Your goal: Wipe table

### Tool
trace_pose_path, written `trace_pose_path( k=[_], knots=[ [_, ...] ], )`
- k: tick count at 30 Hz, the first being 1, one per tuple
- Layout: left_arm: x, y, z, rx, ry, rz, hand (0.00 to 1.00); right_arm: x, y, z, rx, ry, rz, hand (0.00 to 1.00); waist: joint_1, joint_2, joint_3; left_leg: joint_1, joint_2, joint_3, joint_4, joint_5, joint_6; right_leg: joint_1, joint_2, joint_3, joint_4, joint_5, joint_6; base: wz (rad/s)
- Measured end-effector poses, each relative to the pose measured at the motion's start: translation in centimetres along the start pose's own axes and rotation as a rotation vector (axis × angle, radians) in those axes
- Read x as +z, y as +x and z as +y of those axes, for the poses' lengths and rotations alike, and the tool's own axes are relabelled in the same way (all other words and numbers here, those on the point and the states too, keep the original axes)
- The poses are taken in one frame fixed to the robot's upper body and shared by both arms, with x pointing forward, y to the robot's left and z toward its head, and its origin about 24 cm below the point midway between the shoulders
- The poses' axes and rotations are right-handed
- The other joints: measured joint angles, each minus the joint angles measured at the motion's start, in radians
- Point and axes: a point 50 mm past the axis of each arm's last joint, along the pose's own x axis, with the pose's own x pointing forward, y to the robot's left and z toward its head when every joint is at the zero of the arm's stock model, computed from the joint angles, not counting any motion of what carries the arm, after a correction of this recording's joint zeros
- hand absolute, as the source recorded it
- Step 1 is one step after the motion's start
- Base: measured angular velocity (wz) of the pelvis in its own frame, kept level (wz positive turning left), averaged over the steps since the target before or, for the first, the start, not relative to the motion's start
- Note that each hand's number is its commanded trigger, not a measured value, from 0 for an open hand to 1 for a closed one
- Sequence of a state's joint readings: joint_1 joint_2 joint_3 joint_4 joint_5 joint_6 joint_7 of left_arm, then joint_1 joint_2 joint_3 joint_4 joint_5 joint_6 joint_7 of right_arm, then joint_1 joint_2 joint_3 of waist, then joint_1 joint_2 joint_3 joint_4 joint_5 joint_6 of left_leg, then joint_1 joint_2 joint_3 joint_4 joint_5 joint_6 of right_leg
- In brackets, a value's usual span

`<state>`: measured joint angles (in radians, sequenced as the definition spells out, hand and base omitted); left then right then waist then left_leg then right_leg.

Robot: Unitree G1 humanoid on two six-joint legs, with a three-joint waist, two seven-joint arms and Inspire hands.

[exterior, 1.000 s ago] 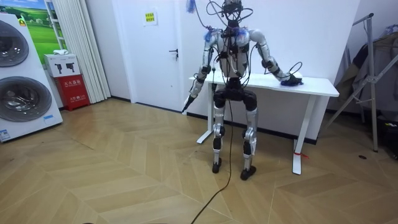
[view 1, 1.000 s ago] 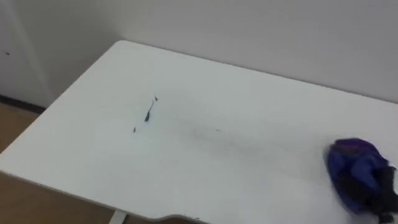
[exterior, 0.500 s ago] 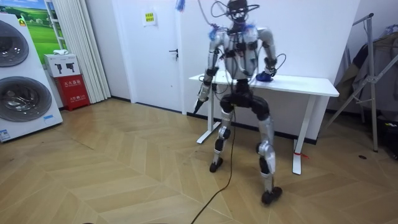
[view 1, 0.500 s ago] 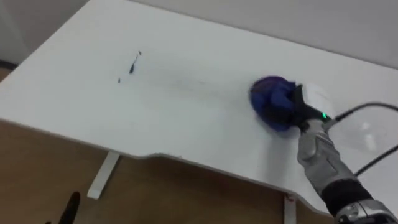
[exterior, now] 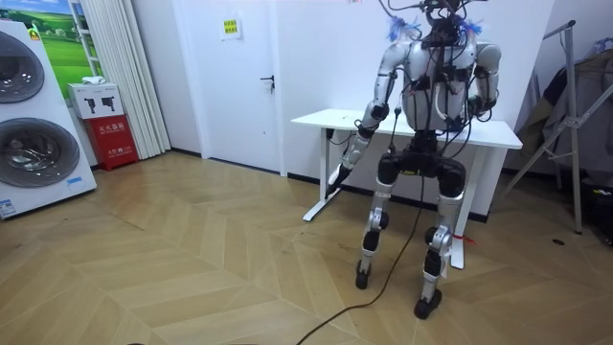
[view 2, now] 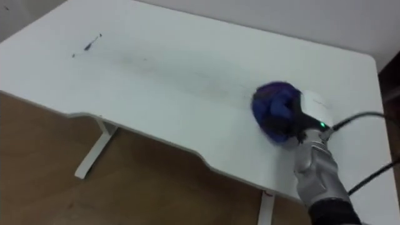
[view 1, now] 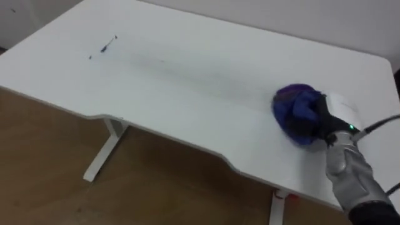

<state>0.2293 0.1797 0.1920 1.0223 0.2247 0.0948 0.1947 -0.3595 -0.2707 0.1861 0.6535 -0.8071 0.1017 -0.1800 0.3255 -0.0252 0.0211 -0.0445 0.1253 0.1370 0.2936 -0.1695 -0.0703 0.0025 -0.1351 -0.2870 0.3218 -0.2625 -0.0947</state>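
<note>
A crumpled blue cloth (view 1: pixel 292 112) lies on the white table (view 1: pixel 206 69) toward its right end. My right hand (view 1: pixel 334 119) rests on the cloth from the right, its dark fingers curled into the folds. Small dark marks (view 1: pixel 107 45) sit near the table's far left corner, and a faint grey smear (view 1: pixel 187 72) runs from them toward the cloth. In the room view I stand at the table's (exterior: pixel 326 118) front, near its right end. My left hand (exterior: pixel 340 175) hangs there beside the table with relaxed fingers.
A white table leg (view 1: pixel 103 150) stands on the wood floor below the front edge. A pale wall is just behind the table. In the room view a washing machine (exterior: pixel 29 125), a red box (exterior: pixel 120 139), a door (exterior: pixel 235 77) and a metal rack (exterior: pixel 575 115) stand around.
I have stepped sideways toward the room view's right along the table. My right hand swept the cloth left toward the marks, then back right, away from them.
</note>
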Motion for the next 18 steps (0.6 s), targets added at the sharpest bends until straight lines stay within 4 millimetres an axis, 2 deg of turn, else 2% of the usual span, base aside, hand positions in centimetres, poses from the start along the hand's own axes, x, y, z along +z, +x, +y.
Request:
trace_pose_path(
  k=[1,2,4,6,7,8,9,10,11,14,18],
  knots=[
    [0.5,-0.1,-0.1,0.01,-0.007,-0.016,0.0,0.8,0.1,0.0,0.006,-0.004,-0.028,1.0,0.007,0.0,-0.0011,0.011,-0.011,-0.002,-0.025,0.001,0.001,-0.012,0.004,0.012,0.0,0.001,0.002,-0.35],
    [0.5,-0.2,-0.1,0.019,-0.02,-0.023,0.0,0.9,0.1,-0.1,0.003,-0.003,-0.033,1.0,0.013,-0.001,-0.0058,0.023,-0.019,-0.002,-0.048,0.002,0.001,-0.022,0.009,0.038,0.001,0.001,0.002,-0.28],
    [-0.1,-0.4,0.1,0.039,-0.047,-0.008,0.0,0.4,0.1,-0.2,0.002,0.012,-0.029,1.0,0.005,-0.004,-0.0095,0.037,-0.035,-0.008,-0.072,0.006,0.006,-0.017,0.009,0.063,-0.016,0.007,0.01,-0.04],
    [-0.8,-0.5,0.6,0.057,-0.065,0.021,0.0,-1.3,-0.6,0.1,-0.013,0.04,0.0,1.0,-0.019,-0.012,-0.0141,0.039,-0.052,-0.04,-0.085,0.009,0.01,0.002,0.001,0.064,-0.033,0.024,0.039,0.43],
    [-1.3,-0.5,0.8,0.067,-0.074,0.041,0.0,-2.9,-1.5,0.8,-0.021,0.064,0.039,1.0,-0.041,-0.016,-0.0168,0.043,-0.063,-0.065,-0.09,0.01,0.013,0.019,-0.003,0.063,-0.036,0.034,0.055,0.72],
    [-2.1,-0.6,1.2,0.081,-0.085,0.063,0.0,-4.6,-2.5,1.5,-0.039,0.107,0.085,1.0,-0.063,-0.019,-0.0191,0.051,-0.073,-0.096,-0.092,0.011,0.014,0.043,-0.01,0.058,-0.052,0.052,0.086,0.75],
    [-2.5,-0.6,1.5,0.09,-0.094,0.074,0.0,-5.5,-3.1,1.9,-0.045,0.129,0.114,1.0,-0.077,-0.022,-0.0194,0.058,-0.077,-0.112,-0.093,0.011,0.014,0.062,-0.013,0.045,-0.059,0.061,0.104,0.78],
    [-3.2,-0.7,2.1,0.112,-0.106,0.093,0.0,-7.3,-4.3,2.4,-0.068,0.157,0.175,1.0,-0.096,-0.022,-0.0194,0.071,-0.084,-0.13,-0.096,0.011,0.015,0.098,-0.019,0.017,-0.078,0.072,0.133,0.56],
    [-4.1,-0.8,2.7,0.135,-0.118,0.114,0.0,-9.1,-5.6,3.0,-0.081,0.174,0.243,1.0,-0.102,-0.024,-0.0216,0.091,-0.088,-0.132,-0.102,0.011,0.015,0.131,-0.02,0.003,-0.103,0.086,0.156,0.39],
    [-5.8,-1.3,3.7,0.168,-0.131,0.147,0.0,-12.2,-7.7,3.5,-0.109,0.185,0.372,1.0,-0.112,-0.033,-0.0246,0.124,-0.096,-0.13,-0.108,0.006,0.022,0.181,-0.025,-0.044,-0.137,0.098,0.176,-0.03],
    [-5.7,-1.2,3.7,0.16,-0.138,0.128,0.0,-13.4,-7.7,2.7,-0.131,0.189,0.434,1.0,-0.134,-0.026,-0.0229,0.123,-0.1,-0.134,-0.104,-0.001,0.034,0.187,-0.031,-0.064,-0.136,0.095,0.18,0.04]
  ],
)
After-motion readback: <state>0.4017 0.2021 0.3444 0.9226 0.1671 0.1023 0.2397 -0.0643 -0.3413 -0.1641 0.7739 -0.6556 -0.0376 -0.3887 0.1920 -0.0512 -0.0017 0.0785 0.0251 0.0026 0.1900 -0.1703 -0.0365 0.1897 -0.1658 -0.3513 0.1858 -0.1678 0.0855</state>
